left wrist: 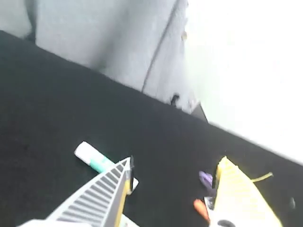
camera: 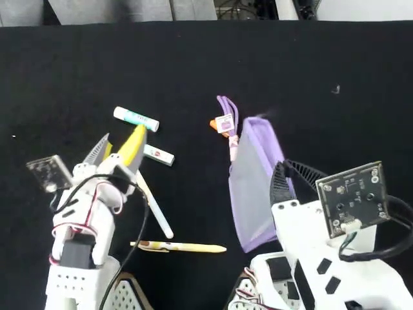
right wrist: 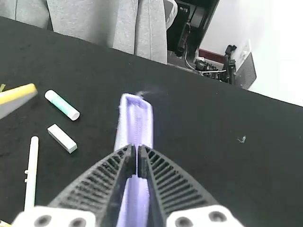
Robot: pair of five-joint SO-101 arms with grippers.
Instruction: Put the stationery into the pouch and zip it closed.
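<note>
The purple mesh pouch [camera: 253, 177] lies right of centre with its zipper edge [right wrist: 136, 118] raised. My right gripper [right wrist: 137, 149] is shut on that edge, and its black fingers [camera: 287, 175] stand at the pouch's near right side. My left gripper [camera: 121, 137] hovers open at the left, one finger grey and one yellow [left wrist: 236, 198], with nothing between them. A white and green glue stick [camera: 136, 119] lies just beyond it. A white eraser [camera: 159, 155], a white pen [camera: 155, 206] and a pale yellow pen [camera: 177, 246] lie on the black table.
The pouch's purple strap [camera: 226, 106], a small tag and an orange piece [camera: 213, 123] lie to the left of its far end. Both arm bases stand at the near table edge. Grey cloth hangs behind the far edge [right wrist: 94, 19].
</note>
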